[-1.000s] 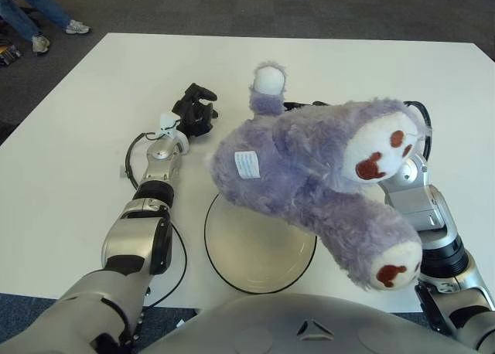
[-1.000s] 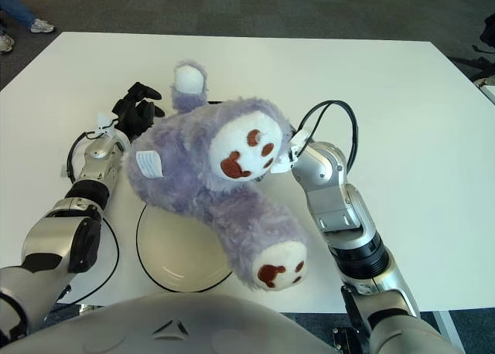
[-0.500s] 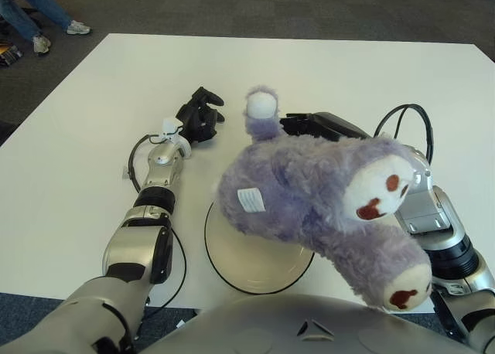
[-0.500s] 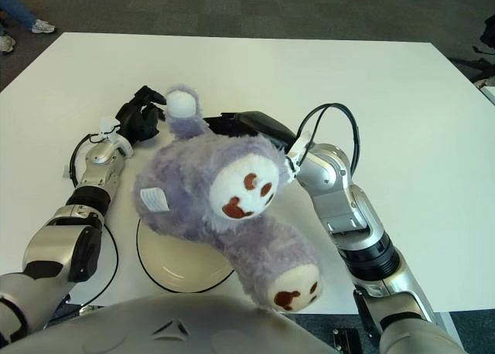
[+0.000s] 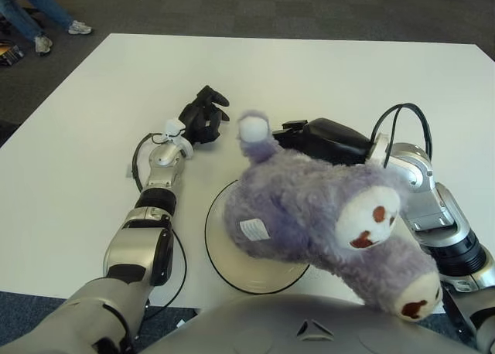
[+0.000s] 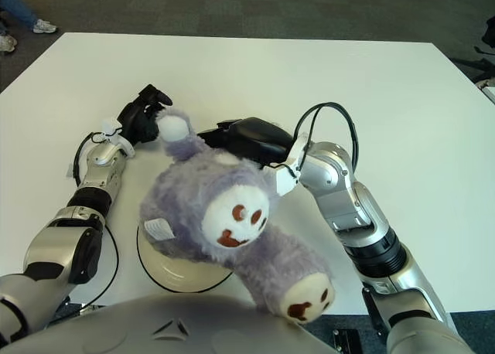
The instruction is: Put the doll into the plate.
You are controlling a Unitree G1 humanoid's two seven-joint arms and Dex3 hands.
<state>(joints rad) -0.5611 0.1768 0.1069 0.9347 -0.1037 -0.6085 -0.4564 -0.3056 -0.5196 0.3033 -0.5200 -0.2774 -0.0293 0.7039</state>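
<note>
A fluffy purple doll (image 5: 302, 207) with white foot soles and white paw tips hangs tilted over the right part of a cream plate (image 5: 232, 261) with a dark rim, near the table's front edge. Its white-tipped limb (image 5: 253, 127) points up and away. My right hand (image 5: 325, 140), black, is pressed against the doll's far side and grips it; its fingertips are hidden in the fur. Whether the doll touches the plate I cannot tell. My left hand (image 5: 203, 113) shows left of the doll, beyond the plate, fingers relaxed and holding nothing.
The white table (image 5: 325, 68) stretches far behind the hands. A black cable (image 5: 402, 118) loops off my right forearm, another (image 5: 139, 157) beside my left forearm. A person's legs (image 5: 35, 10) stand on the dark carpet at the far left.
The doll has come down and toward me, over the plate, its soles turning downward. My right hand has emerged behind it. My left hand has drifted slightly to the right.
</note>
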